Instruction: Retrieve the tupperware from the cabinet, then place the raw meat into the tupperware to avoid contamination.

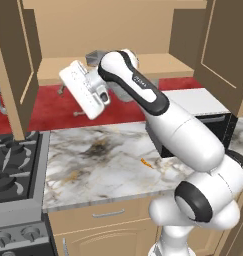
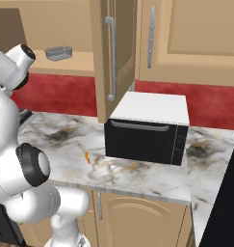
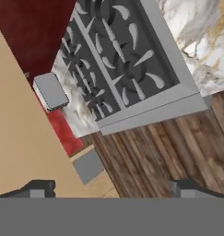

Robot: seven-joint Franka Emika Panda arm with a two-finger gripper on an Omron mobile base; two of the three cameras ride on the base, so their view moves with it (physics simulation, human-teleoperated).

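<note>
A marbled surface [image 1: 108, 165] carries the raw meat [image 1: 145, 162]; the tupperware [image 2: 58, 53] sits on the cabinet [image 1: 158, 64] shelf, apart from the wide, empty jaws.

The setting is a rendered domestic kitchen. The reference landmark is the marble-patterned worktop [image 1: 108, 165]. Left of the worktop, touching its edge, stands a gas stove [image 1: 15, 165] with dark cast grates and front knobs. On the worktop, to the right, sits a black microwave [image 2: 147, 132] with a white top. Above the worktop hangs a tan wooden cabinet [image 1: 118, 30] with open panelled doors and silver bar handles. Behind the worktop runs a red backsplash [image 2: 56, 94]. Below the worktop are tan base cabinets [image 2: 142, 217] over a wood-plank floor [image 3: 168, 147].
</note>
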